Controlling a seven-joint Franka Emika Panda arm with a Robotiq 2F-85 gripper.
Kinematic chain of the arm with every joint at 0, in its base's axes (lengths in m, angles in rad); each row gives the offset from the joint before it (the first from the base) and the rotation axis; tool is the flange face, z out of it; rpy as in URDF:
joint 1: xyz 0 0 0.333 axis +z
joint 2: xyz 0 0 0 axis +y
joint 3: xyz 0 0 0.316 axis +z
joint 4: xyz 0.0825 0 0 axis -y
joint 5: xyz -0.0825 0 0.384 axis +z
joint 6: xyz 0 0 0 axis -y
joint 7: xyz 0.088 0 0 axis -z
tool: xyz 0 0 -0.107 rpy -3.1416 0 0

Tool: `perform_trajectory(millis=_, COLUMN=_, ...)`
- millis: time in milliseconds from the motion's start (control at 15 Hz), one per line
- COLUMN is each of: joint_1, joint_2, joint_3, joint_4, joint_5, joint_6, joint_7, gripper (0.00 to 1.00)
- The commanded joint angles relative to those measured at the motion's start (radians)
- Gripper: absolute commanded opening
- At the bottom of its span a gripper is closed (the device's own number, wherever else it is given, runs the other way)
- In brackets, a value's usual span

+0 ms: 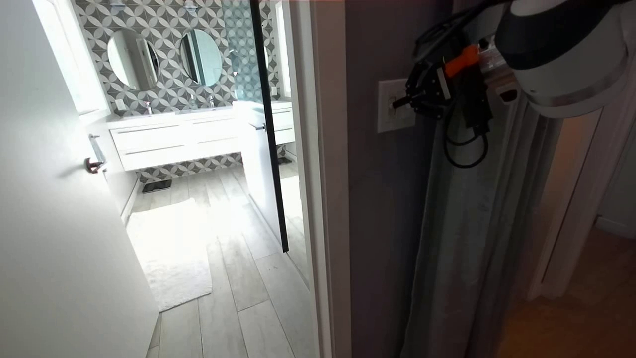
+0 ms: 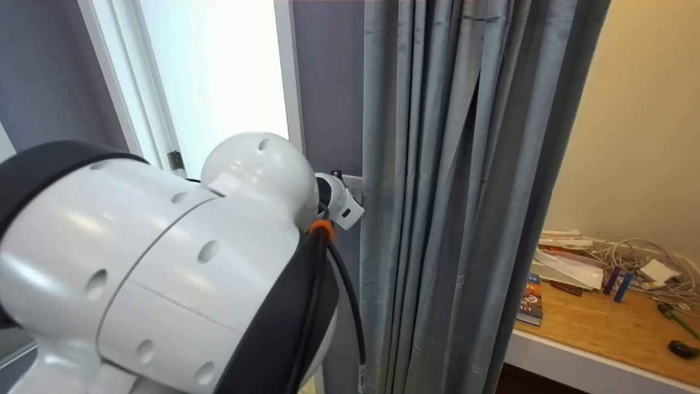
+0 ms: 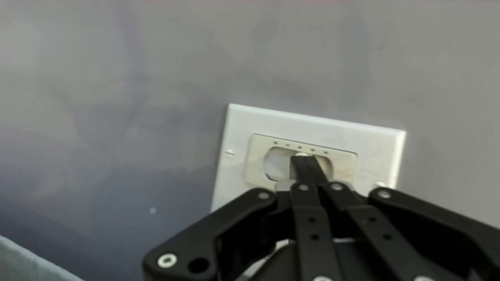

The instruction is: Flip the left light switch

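The pale wall plate [image 1: 386,119] is on the dark wall beside the door frame. In the wrist view the plate [image 3: 304,121] appears turned sideways. The left light switch [image 3: 277,164] shows there as a cream insert with an oval opening and a small pale nub at the fingertips. My gripper [image 3: 306,166] is shut, its fingers together with nothing seen between them. Its tips lie over the oval opening. I cannot tell if they press on it. In an exterior view the gripper [image 1: 397,103] reaches the plate from the right. The plate's other half is hidden behind the gripper.
A grey curtain [image 2: 426,219] hangs close beside the plate and the arm. A white door frame [image 1: 330,174] stands on the plate's other side, with a bathroom beyond. A loose black cable [image 1: 467,161] hangs below the gripper. A wooden desk [image 2: 601,334] holds papers and cables.
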Motion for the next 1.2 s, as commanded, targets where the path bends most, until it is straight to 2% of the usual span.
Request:
perform_trajectory(millis=0, joint_1=-0.015, joint_2=0.147, joint_3=-0.028, joint_4=0.016, joint_5=0.044, joint_6=-0.021, joint_7=0.017, gripper=0.00)
perform_trajectory(millis=200, joint_1=-0.020, joint_2=0.157, joint_3=-0.012, joint_4=0.023, joint_5=0.045, joint_6=0.003, joint_7=0.022, gripper=0.03)
perform_trajectory(millis=267, joint_1=-0.023, joint_2=0.147, joint_3=-0.006, joint_4=0.020, joint_5=0.045, joint_6=0.003, joint_7=0.021, gripper=0.27)
perform_trajectory(millis=400, joint_1=-0.024, joint_2=0.129, joint_3=0.009, joint_4=0.028, joint_5=0.047, joint_6=-0.009, joint_7=0.024, gripper=0.31)
perform_trajectory(millis=600, joint_1=-0.068, joint_2=0.129, joint_3=0.062, joint_4=0.030, joint_5=0.068, joint_6=-0.064, joint_7=0.020, gripper=0.51)
perform_trajectory(millis=733, joint_1=-0.121, joint_2=0.137, joint_3=0.111, joint_4=0.032, joint_5=0.083, joint_6=-0.119, joint_7=0.020, gripper=0.66)
perform_trajectory(millis=1067, joint_1=-0.321, joint_2=0.105, joint_3=0.275, joint_4=0.014, joint_5=0.079, joint_6=-0.244, joint_7=0.024, gripper=0.99)
perform_trajectory(millis=1133, joint_1=-0.350, joint_2=0.087, joint_3=0.302, joint_4=0.011, joint_5=0.073, joint_6=-0.265, joint_7=0.027, gripper=0.99)
